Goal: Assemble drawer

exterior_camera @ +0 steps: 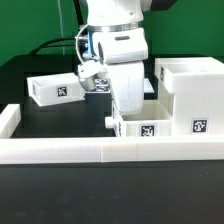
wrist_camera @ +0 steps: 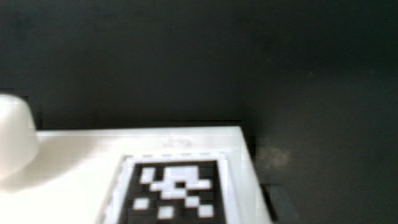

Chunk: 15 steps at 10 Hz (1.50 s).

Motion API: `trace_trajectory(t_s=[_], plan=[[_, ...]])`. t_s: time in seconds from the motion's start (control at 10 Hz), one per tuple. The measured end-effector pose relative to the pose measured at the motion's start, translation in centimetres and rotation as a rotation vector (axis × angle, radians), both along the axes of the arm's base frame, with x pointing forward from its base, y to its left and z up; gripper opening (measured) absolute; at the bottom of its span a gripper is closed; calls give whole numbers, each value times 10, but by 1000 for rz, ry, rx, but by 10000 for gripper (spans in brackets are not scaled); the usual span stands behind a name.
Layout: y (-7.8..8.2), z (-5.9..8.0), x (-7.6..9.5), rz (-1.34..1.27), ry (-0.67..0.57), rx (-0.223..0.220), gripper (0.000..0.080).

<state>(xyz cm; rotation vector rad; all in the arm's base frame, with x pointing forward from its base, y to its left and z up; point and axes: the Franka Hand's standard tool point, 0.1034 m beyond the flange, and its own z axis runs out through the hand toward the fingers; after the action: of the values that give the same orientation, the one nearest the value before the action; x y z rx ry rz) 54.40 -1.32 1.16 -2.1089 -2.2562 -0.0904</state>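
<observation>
With the fingers [exterior_camera: 118, 118] down over the small white plastic tagged tray [exterior_camera: 143, 128] on the black table [exterior_camera: 40, 125], just beside the large white cube-like housing [exterior_camera: 190, 95], I cannot tell whether they are clamped; a firm, square hold probably matters before sliding it in level.

Apparently no readable text; drawer [exterior_camera: 190, 92] bears coded tags [exterior_camera: 198, 126].

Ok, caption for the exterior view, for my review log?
Gripper low over a tagged tray beside the drawer housing; second tray apart at the exterior view's left, white wall in front.
</observation>
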Motion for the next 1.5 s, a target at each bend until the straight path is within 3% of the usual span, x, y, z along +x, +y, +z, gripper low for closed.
trace_trajectory(t_s=[0.8, 1.2, 1.5], plan=[[9, -1, 0, -58, 4, 6, 42], [21, 0, 2, -50, 2, 7, 42], [17, 0, 1, -57, 6, 7, 42]])
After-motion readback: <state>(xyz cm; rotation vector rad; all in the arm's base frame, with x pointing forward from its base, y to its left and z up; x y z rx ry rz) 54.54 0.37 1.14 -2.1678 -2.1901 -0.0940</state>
